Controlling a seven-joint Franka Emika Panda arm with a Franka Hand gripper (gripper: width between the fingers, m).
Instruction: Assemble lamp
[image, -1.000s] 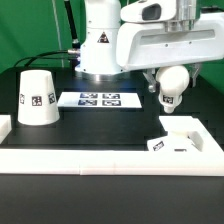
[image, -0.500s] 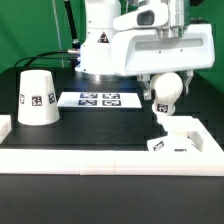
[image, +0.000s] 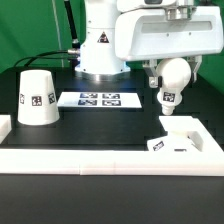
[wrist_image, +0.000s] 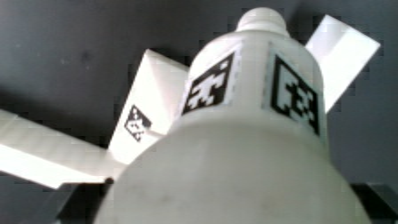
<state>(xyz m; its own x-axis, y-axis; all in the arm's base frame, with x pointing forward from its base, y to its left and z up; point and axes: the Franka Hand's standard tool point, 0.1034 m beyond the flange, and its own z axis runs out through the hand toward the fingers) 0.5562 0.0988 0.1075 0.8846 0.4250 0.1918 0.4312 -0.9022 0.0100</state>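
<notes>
My gripper (image: 172, 70) is shut on the white round-headed bulb (image: 172, 82) and holds it in the air above the base with thick spread-out arms, which lies at the exterior view's right against the white border wall. The bulb's tagged stem points down. In the wrist view the bulb (wrist_image: 240, 140) fills the picture, with the base (wrist_image: 134, 120) below and behind it. The tapered white shade (image: 37, 98) stands wide end down on the black table at the exterior view's left, far from my gripper.
The marker board (image: 99, 99) lies flat in the middle at the back. A white raised border (image: 100, 162) runs along the front and sides of the black table. The robot's white body (image: 100, 45) stands behind the marker board.
My gripper with the bulb has risen a little, still over the base. The shade and base have not moved.
</notes>
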